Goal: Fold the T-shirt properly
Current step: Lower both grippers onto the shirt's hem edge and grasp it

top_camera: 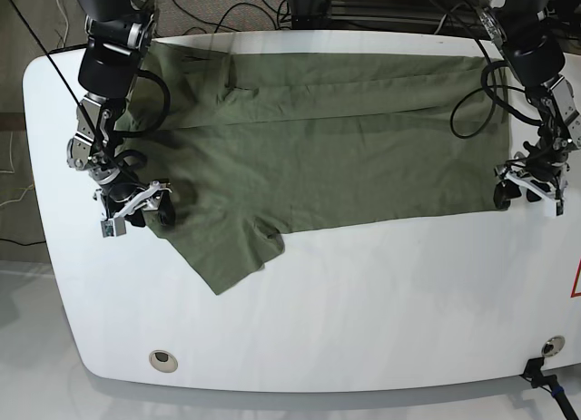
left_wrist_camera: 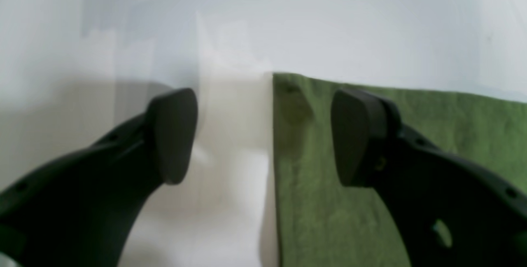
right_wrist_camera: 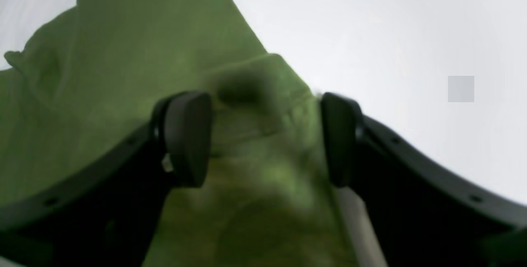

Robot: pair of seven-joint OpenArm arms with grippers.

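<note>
**Inspector:** Risk first. Left gripper (top_camera: 526,189) stands with jaws spread and nothing between them, straddling the near hem corner of the T-shirt (top_camera: 336,157); one pad sits over cloth, the other over bare table (top_camera: 363,302). If it closes from there, I judge it may pinch only the edge, or miss and scrape the tabletop.

**Onlooker:** And the other side?

**Inspector:** Right gripper (top_camera: 134,207) is likewise spread and empty, poised over rumpled cloth near the shoulder. The fabric is bunched there, so a close could catch several layers or a stray sleeve fold, and the fold would come out crooked.

**Onlooker:** Where does the shirt lie?

**Inspector:** Spread across the far half of the white table, one sleeve (top_camera: 231,252) jutting toward the near edge. Uneven lifting by the two arms could skew it.

**Onlooker:** Count?

**Inspector:** One T-shirt, one table, two grippers.
</note>
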